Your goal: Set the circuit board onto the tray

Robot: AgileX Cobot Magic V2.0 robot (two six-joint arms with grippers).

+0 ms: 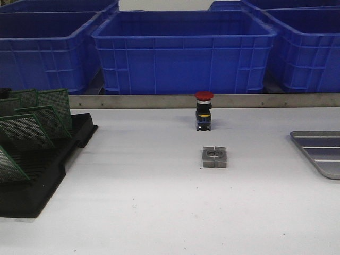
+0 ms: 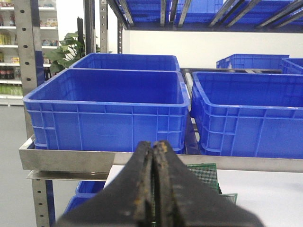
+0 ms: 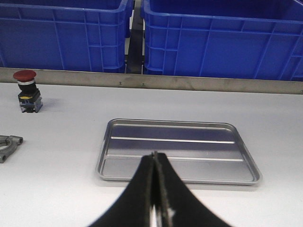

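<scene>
Several green perforated circuit boards stand tilted in a black slotted rack at the table's left. The empty silver-grey tray lies at the right edge, cut off by the front view. Neither gripper shows in the front view. In the left wrist view my left gripper is shut with nothing held, and the boards show just beyond its fingers. In the right wrist view my right gripper is shut and empty, just before the near rim of the tray.
A red push button and a grey metal block with a round hole stand mid-table; both also show in the right wrist view, the button and the block. Blue crates line a shelf behind a metal rail.
</scene>
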